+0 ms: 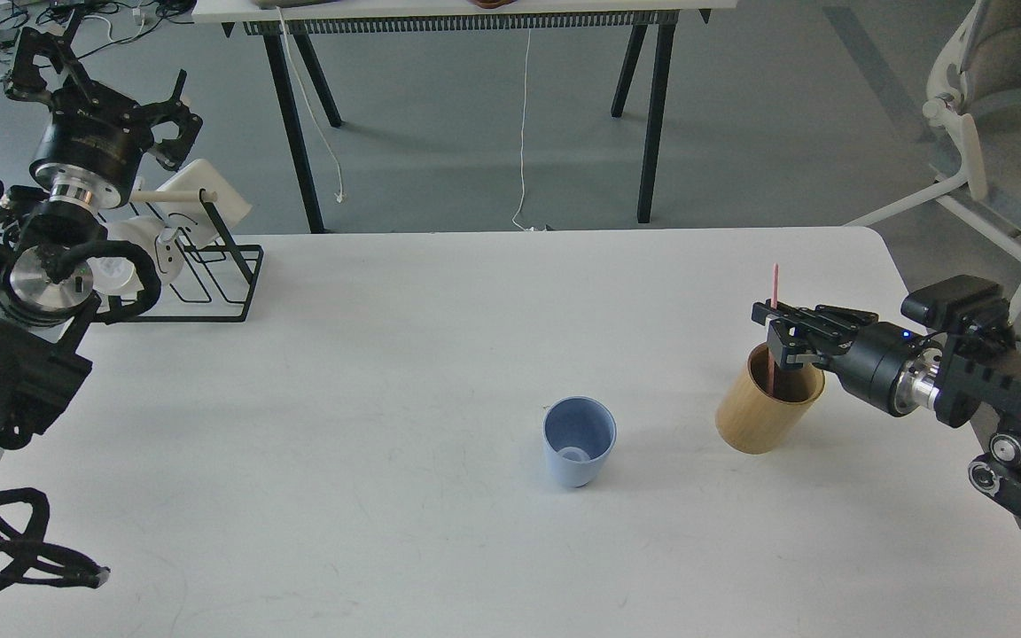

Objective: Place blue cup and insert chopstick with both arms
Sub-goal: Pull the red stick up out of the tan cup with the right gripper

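Observation:
The pale blue cup (580, 440) stands upright and empty near the middle of the white table (386, 399). To its right stands the tan wooden holder (754, 412), with the pink chopstick (775, 283) standing in it and sticking out above the rim. My right gripper (774, 335) reaches in from the right just above the holder's rim, its fingers closed around the chopstick. My left gripper (103, 71) is raised at the far left above the rack, claws spread and empty, far from the cup.
A black wire rack (209, 283) with white mugs (205, 199) and a pale wooden rod sits at the table's back left, under my left arm. A second table (475, 9) and an office chair (998, 124) stand beyond the table's edge.

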Robot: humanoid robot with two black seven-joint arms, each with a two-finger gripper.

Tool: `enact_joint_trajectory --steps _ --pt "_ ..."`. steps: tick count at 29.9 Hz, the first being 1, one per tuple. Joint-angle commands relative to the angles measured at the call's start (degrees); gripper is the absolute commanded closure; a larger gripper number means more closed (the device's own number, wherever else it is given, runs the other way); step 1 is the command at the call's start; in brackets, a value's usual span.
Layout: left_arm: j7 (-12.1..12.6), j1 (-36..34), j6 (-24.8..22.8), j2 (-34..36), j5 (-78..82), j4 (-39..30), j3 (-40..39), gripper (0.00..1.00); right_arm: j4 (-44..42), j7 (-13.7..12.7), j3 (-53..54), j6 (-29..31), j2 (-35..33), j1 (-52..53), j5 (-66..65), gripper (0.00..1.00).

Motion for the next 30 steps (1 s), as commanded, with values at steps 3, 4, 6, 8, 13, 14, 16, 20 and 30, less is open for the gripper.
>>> enact_joint_trajectory --steps 3,4,6,8,13,14,16,20,30 --pt "0.00 -0.06 0.00 0.00 0.03 0.00 -0.01 0.00 1.24 0.00 0.00 0.02 -0.48 -0.16 0.09 0.99" --pt "0.00 -0.06 0.00 0.09 0.03 0.00 -0.01 0.00 2.12 0.00 0.09 -0.07 -0.75 -0.33 0.18 0.99" --pt "0.00 -0.06 0.00 0.26 0.03 0.00 -0.01 0.00 4.31 0.00 0.35 0.02 -2.41 -0.51 0.53 0.99" --pt "0.00 -0.06 0.00 0.44 0.03 0.00 -0.01 0.00 6.60 0.00 0.88 -0.07 -6.00 -0.60 1.05 0.99" --pt "0.00 -0.15 0.00 0.53 0.03 0.00 -0.01 0.00 12.05 0.00 3.59 -0.25 -10.59 -0.60 5.35 0.99" --pt "0.00 -0.15 0.00 0.53 0.03 0.00 -0.01 0.00 12.58 0.00 4.82 -0.07 -11.46 -0.51 7.10 0.99" --pt "0.00 -0.15 0.00 0.53 -0.06 0.00 -0.01 0.00 13.20 0.00 6.85 0.28 -12.87 0.10 9.48 0.99" --pt "0.00 -0.15 0.00 0.53 -0.06 0.00 -0.01 0.00 13.55 -0.18 9.75 0.81 -13.93 3.96 11.69 0.99" --pt "0.44 -0.06 0.00 0.27 0.03 0.00 0.08 0.00 15.13 -0.44 9.50 0.37 -0.51 10.83 17.58 0.99"
